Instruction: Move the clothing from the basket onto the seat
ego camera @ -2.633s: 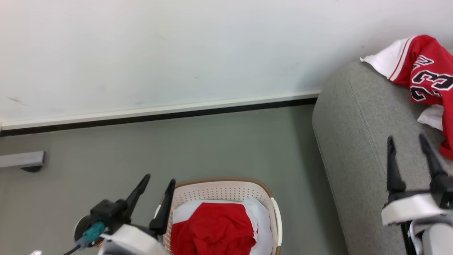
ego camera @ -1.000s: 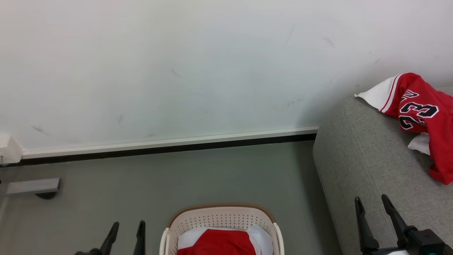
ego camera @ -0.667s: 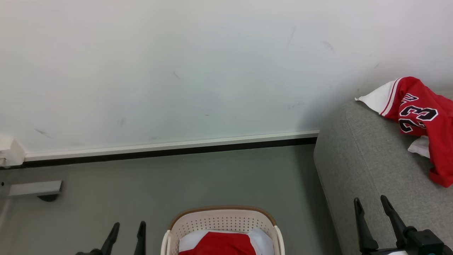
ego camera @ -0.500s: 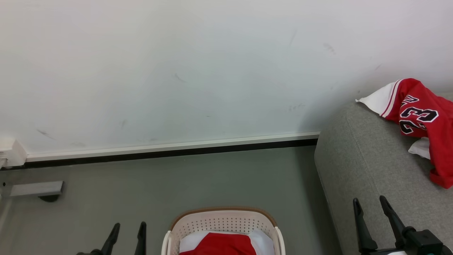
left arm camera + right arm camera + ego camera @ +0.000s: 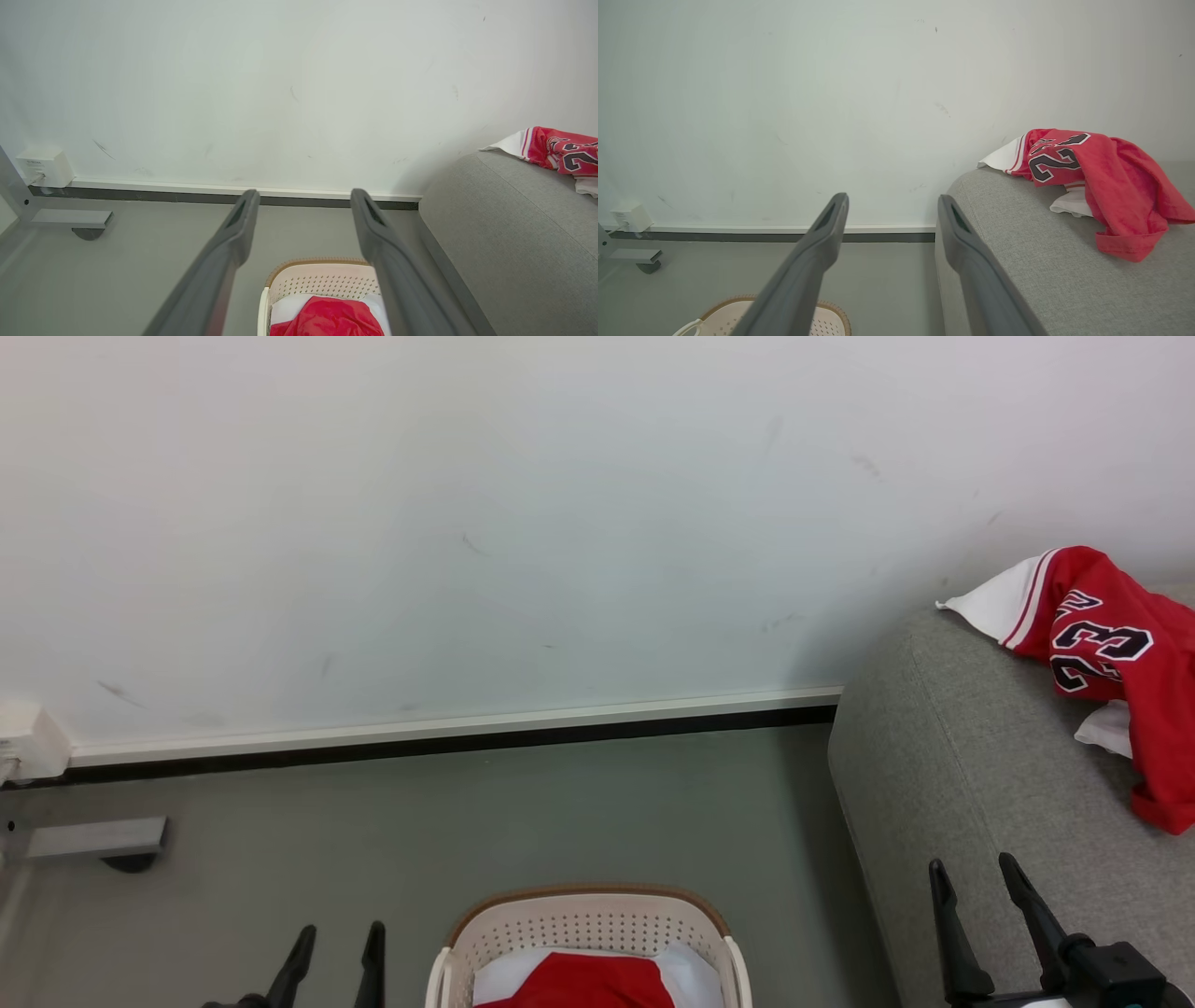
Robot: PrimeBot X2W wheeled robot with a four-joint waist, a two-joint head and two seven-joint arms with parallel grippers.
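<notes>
While left pincer [image 5: 342, 928] and right pincer [image 5: 969, 861] gape empty, clothing [image 5: 579, 987] in basket [image 5: 588, 892], jersey [image 5: 1153, 728] on seat [image 5: 934, 756], white end wallward.

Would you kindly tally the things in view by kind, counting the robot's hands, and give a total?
Red garments: 2 (red jersey on the sofa; red garment in the basket)
White sheets: 1 (white sheet, in the basket)
Baskets: 1
Sofas: 1
Hands: 2 (left hand, right hand, both open)
Total: 7
</notes>
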